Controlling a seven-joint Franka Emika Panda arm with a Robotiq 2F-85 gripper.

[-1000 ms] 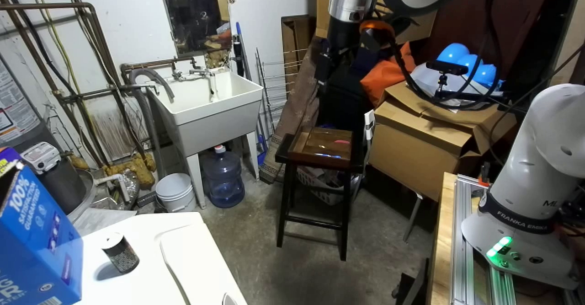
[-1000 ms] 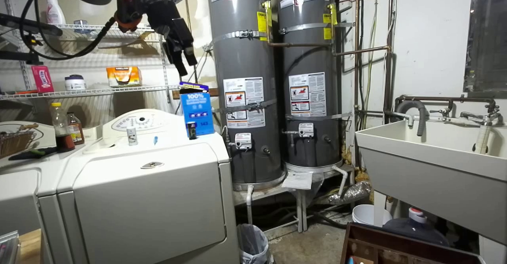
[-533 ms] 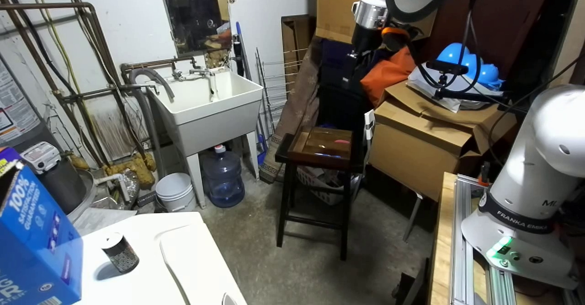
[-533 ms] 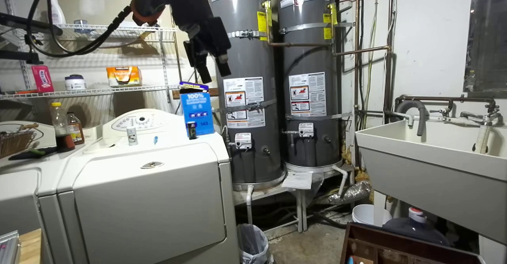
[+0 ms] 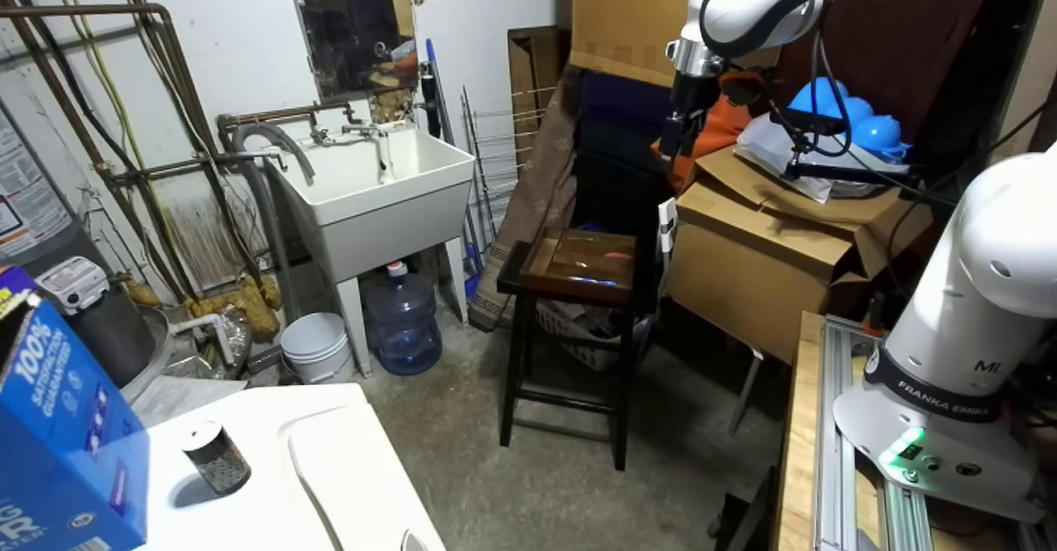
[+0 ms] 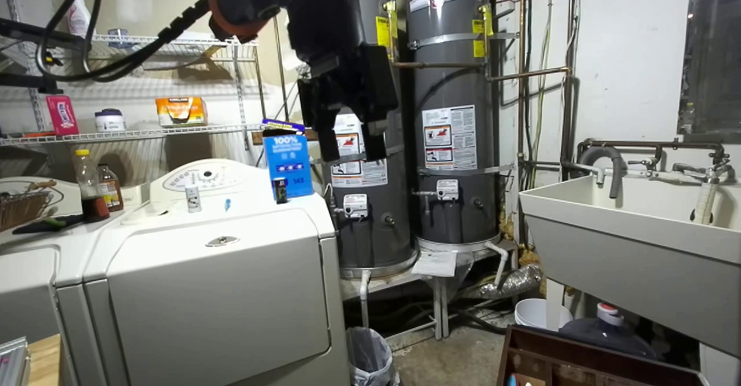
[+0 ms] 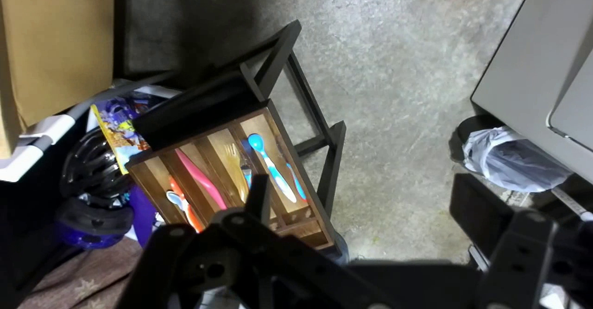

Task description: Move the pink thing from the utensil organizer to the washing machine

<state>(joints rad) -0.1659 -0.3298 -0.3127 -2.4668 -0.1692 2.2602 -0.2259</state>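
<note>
The pink thing [image 7: 200, 179], a long slim utensil, lies in a compartment of the brown wooden utensil organizer [image 7: 312, 204]. In an exterior view the pink thing [image 5: 618, 255] shows small inside the organizer [image 5: 578, 289], which sits on a black stool. The organizer's edge [image 6: 602, 356] shows at the bottom of an exterior view. My gripper [image 7: 363, 186] is open and empty, high above the floor beside the organizer; one finger hides part of it. It shows in both exterior views [image 5: 681, 148] [image 6: 354, 151]. The white washing machine [image 6: 220, 299] also shows its top [image 5: 248, 431].
A blue box [image 6: 288, 166] and a dark can [image 5: 216, 458] stand on the washing machine. Cardboard boxes [image 5: 751, 262] are beside the stool [image 5: 570, 409]. A bagged bin [image 7: 514, 160] stands by the machine. Spoons and forks share the organizer.
The arm has swung and lowered: the gripper moved right and down in both exterior views, looking larger in the view with the water heaters. Fingers stay apart. The organizer and pink thing have not moved.
</note>
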